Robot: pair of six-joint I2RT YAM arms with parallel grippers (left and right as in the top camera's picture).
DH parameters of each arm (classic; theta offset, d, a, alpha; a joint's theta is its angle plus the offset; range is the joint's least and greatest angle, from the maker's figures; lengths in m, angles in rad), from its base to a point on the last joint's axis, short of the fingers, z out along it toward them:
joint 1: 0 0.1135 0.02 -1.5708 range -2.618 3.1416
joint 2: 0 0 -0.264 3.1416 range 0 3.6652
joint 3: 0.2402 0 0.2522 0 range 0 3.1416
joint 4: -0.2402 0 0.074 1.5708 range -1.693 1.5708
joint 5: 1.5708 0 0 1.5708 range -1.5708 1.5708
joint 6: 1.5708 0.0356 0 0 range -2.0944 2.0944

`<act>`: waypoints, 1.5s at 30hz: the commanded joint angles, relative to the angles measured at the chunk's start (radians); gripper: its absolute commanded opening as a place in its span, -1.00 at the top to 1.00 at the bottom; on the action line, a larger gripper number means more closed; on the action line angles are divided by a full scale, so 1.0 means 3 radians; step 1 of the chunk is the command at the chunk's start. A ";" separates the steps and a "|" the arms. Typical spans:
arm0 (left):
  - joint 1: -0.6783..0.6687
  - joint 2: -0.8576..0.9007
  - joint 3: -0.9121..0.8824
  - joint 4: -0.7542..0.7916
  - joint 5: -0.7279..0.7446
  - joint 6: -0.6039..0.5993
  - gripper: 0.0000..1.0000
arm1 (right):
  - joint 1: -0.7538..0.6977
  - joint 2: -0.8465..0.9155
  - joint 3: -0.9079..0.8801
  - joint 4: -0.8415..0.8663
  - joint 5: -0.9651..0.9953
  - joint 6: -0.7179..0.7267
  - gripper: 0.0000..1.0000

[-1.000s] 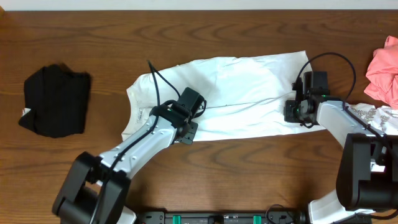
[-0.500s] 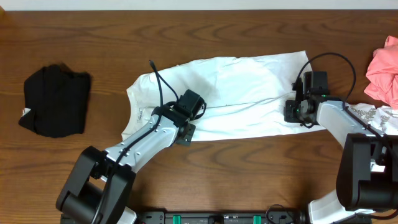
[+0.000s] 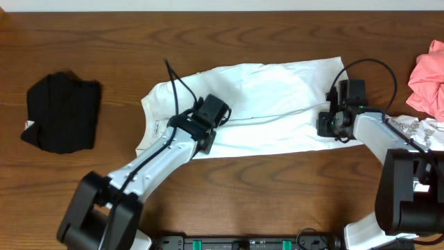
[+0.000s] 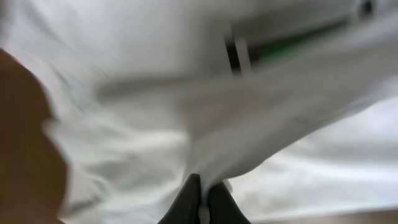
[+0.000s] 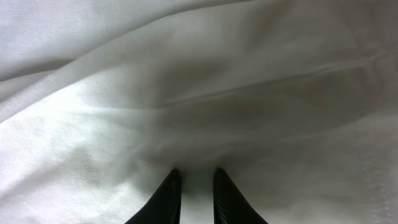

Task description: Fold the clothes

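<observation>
Looking over the table (image 3: 229,28), you are working through the early part of the job, as I judge it. The black garment (image 3: 62,114) is lying as a compact bundle at the far left, well apart from everything else, and is looking finished. The white T-shirt (image 3: 263,104) is stretching across the middle of the table in a long flat band, with its print hidden from above. It is showing one lengthwise fold at most, so it is probably needing more folds before it counts as done. Your left gripper (image 3: 203,141) is clamping the shirt's near edge toward its left end, its fingers (image 4: 186,196) pressing together on a pinch of white cloth beside bare wood. Your right gripper (image 3: 326,125) is resting part open on the shirt's opposite end, with the cloth lying flat beneath its narrowly parted fingertips (image 5: 169,193). The pink garment (image 3: 427,76) and the patterned cloth (image 3: 416,128) are lying crumpled at the right edge, neither one looking folded, so most of the folding is waiting for you.
</observation>
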 commanded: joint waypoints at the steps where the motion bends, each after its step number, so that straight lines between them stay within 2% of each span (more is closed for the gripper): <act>1: 0.0053 -0.0130 0.0118 0.0128 -0.0370 0.0167 0.88 | 0.0032 0.0039 -0.0013 -0.0028 -0.0010 -0.0041 0.65; 12: 0.0206 -0.0118 0.0118 0.0853 -0.0374 0.0426 0.88 | 0.0032 0.0039 -0.0013 -0.0041 -0.0011 -0.0041 0.66; 18: 0.0211 0.0014 0.0118 0.1069 -0.0360 0.0512 0.86 | 0.0032 0.0039 -0.0013 -0.0039 -0.0011 -0.0041 0.66; 19: 0.0211 0.0052 0.0118 0.1069 -0.0359 0.0512 0.81 | 0.0032 0.0039 -0.0013 -0.0039 -0.0011 -0.0041 0.66; 21: 0.0211 0.0123 0.0118 0.1062 -0.0359 0.0512 0.58 | 0.0032 0.0039 -0.0013 -0.0041 -0.0011 -0.0041 0.66; 25: 0.0211 0.0207 0.0117 0.1005 -0.0362 0.0524 0.55 | 0.0032 0.0039 -0.0013 -0.0042 -0.0011 -0.0041 0.66; 27: 0.0215 0.0209 0.0117 0.0991 -0.0367 0.0538 0.28 | 0.0032 0.0039 -0.0013 -0.0045 -0.0010 -0.0041 0.66; 30: 0.0228 0.0209 0.0118 0.0993 -0.0487 0.0547 0.18 | 0.0032 0.0039 -0.0013 -0.0047 -0.0011 -0.0041 0.66; 33: 0.0243 0.0205 0.0118 0.0889 -0.0511 0.0546 0.17 | 0.0032 0.0039 -0.0013 -0.0052 -0.0010 -0.0041 0.66; 37: 0.0242 0.0206 0.0117 0.0437 -0.0486 0.0357 0.20 | 0.0032 0.0039 -0.0013 -0.0052 -0.0010 -0.0041 0.66; 39: 0.0253 0.0210 0.0097 0.0263 -0.0320 0.0309 0.34 | 0.0032 0.0039 -0.0013 -0.0050 -0.0010 -0.0042 0.66; 42: 0.0254 0.0216 0.0011 0.0273 -0.0036 0.0308 0.45 | 0.0032 0.0039 -0.0013 -0.0048 -0.0010 -0.0041 0.65; 45: 0.0254 0.0252 -0.0060 0.0315 0.0106 0.0206 0.46 | 0.0032 0.0039 -0.0013 -0.0056 -0.0010 -0.0041 0.66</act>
